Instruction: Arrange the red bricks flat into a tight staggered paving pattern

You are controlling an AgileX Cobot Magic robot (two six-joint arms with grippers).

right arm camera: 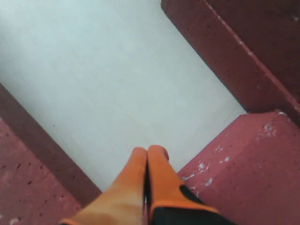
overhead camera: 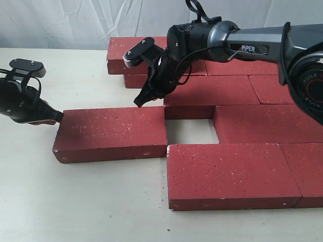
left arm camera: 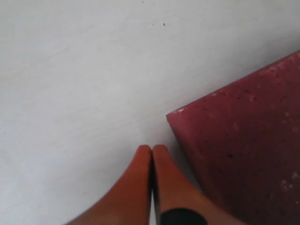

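Observation:
Several red bricks lie flat on the table. One red brick point(overhead camera: 111, 133) juts out at the left of the packed bricks, with a small bare gap point(overhead camera: 191, 131) between its right end and the next brick in its row. My left gripper point(overhead camera: 59, 117) is shut and empty, its tips at that brick's left end; the left wrist view shows the fingertips point(left arm camera: 144, 154) beside the brick's corner point(left arm camera: 243, 150). My right gripper point(overhead camera: 137, 104) is shut and empty, hanging just above the left brick's far edge, beside a middle-row brick point(overhead camera: 212, 91). Its fingertips point(right arm camera: 140, 157) hover over bare table between brick edges point(right arm camera: 243, 183).
More bricks fill the back row point(overhead camera: 136, 53) and the right side point(overhead camera: 267, 123), reaching the frame's right edge. A white cloth backdrop point(overhead camera: 75, 20) hangs behind the table. Bare tabletop point(overhead camera: 75, 201) spreads to the left and front.

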